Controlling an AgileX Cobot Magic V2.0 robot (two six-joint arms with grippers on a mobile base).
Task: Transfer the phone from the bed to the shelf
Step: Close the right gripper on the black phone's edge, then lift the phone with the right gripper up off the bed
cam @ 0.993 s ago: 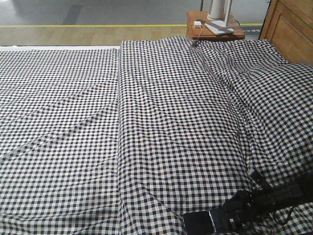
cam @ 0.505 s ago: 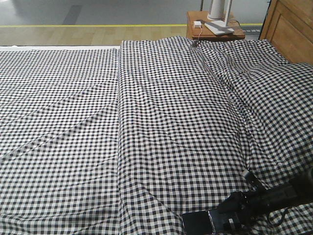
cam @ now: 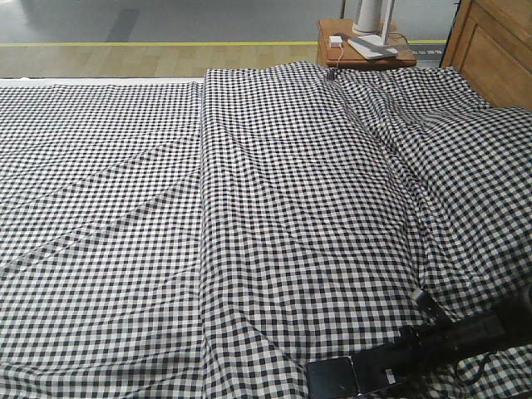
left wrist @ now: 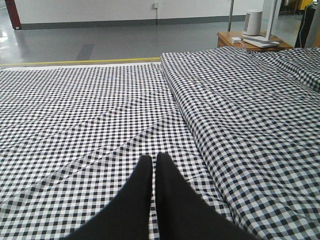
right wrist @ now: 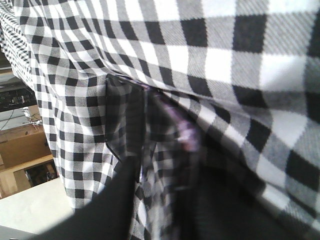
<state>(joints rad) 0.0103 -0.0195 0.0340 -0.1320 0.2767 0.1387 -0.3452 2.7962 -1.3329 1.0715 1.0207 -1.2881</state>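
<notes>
- Over the last second the right gripper (cam: pixel 378 376) closes at the phone (cam: pixel 331 379) — slab nudged slightly left, lying at the bed's (cam: pixel 249 208) near edge.
- Grasp step: jaws straddle its end — clamp not discernible.
- Left gripper (left wrist: pixel 152 167) pinched together, empty.
- Next: a firm pinch, then a level lift.

Front view: phone (cam: pixel 331 379) is cut by the lower edge, and its right end is hidden under the right gripper (cam: pixel 384 376). A thin pale line shows across the phone. The right arm leaves frame at the right edge. Headboard (cam: pixel 499 50) is cropped top and right. Items on the bedside table (cam: pixel 366 54) are too small to identify. Right wrist view: heavy blur. A glossy dark surface, probably the phone, mirrors the checks. The dark fingers (right wrist: pixel 110 215) are out of focus, so grip cannot be judged. Left wrist view: left gripper (left wrist: pixel 153 159) is soft-edged and cropped at the bottom edge.
</notes>
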